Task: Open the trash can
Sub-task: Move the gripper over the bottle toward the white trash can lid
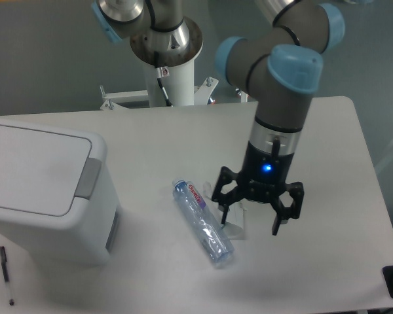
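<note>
The trash can (42, 193) is a large white boxy bin at the left of the table, its flat lid down and a grey push tab (88, 177) on its right rim. My gripper (251, 216) hangs open over the middle of the table, well to the right of the bin, with nothing between its fingers. It hovers above a small white carton, right of the bottle.
A clear plastic bottle (202, 222) lies on its side between the bin and the gripper. A small white carton (230, 219) lies partly hidden under the gripper. A black pen (5, 272) lies at the front left. The robot base (167, 59) stands at the back.
</note>
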`<state>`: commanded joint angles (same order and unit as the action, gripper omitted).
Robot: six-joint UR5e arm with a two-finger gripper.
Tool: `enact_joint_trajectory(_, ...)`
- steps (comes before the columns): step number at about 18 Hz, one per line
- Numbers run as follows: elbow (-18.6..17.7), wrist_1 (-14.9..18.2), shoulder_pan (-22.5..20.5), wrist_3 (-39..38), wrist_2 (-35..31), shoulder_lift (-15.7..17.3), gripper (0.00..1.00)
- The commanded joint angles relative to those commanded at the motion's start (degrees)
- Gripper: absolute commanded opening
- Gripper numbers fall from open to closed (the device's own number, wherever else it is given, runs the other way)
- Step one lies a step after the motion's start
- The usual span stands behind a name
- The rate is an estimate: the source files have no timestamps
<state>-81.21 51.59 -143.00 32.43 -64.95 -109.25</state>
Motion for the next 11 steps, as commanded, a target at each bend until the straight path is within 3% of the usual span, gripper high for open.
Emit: enact_joint_trajectory(11,0.0,-0.09,2.9,-4.57,0.09,1.58,1.0)
